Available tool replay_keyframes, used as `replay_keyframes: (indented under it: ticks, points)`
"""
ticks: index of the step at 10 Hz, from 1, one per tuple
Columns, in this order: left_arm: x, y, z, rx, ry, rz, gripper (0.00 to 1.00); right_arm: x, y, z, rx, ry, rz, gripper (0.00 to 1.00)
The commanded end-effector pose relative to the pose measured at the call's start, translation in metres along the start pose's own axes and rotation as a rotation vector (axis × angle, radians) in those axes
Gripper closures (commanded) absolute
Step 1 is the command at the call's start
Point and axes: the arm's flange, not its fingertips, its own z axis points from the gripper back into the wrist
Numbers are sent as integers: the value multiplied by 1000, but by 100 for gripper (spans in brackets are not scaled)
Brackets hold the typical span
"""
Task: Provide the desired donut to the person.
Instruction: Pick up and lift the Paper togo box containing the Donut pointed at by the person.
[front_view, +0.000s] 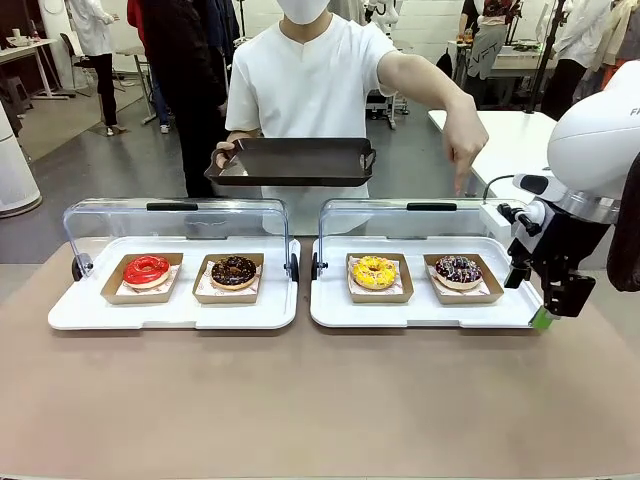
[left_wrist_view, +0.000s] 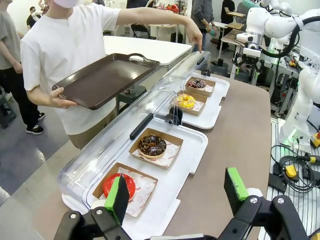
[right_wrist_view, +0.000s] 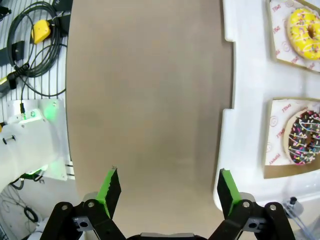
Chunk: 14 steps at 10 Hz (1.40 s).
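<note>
The person (front_view: 310, 80) stands at the far side, holding a dark serving tray (front_view: 293, 160) in one hand. The other hand (front_view: 465, 150) points down over the sprinkled chocolate donut (front_view: 458, 269) at the far right. A yellow donut (front_view: 374, 271) lies beside it, with a chocolate donut (front_view: 234, 270) and a red donut (front_view: 147, 269) on the left tray. My right gripper (front_view: 555, 312) hangs open just off the right tray's corner, and the sprinkled donut (right_wrist_view: 305, 137) lies to its side. My left gripper (left_wrist_view: 177, 192) is open and empty above the table near the red donut (left_wrist_view: 131, 182).
Each donut rests in a brown paper box on one of two white trays (front_view: 170, 315) (front_view: 420, 315), with clear lids (front_view: 180, 220) raised behind them. Bare tan tabletop (front_view: 320, 400) stretches in front. Cables and a yellow plug (right_wrist_view: 40, 31) lie on a slatted platform beyond the table's edge.
</note>
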Motion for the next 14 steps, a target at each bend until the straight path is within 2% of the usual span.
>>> replay_keyframes:
  ticks: [1,2,3,6,10,11,12,14]
  points:
    - [1,0,1,-1,-15,-7,0,1,2,1,7,14,-5,0]
    - [1,0,1,-1,-15,-7,0,0,0,0,0,0,0,0]
    - [1,0,1,-1,-15,-7,0,6,-9,-6,15,29,-21,0]
    - [1,0,1,-1,-15,-7,0,2,-52,-27,4,22,-85,0]
    - [1,0,1,-1,-15,-7,0,8,-81,-41,-37,26,-78,0]
    - [1,0,1,-1,-15,-7,0,11,-84,-42,-48,73,-134,0]
    - [1,0,1,-1,-15,-7,0,4,-75,-39,-12,26,-64,0]
    - [1,0,1,-1,-15,-7,0,4,-75,-39,-12,26,-64,0]
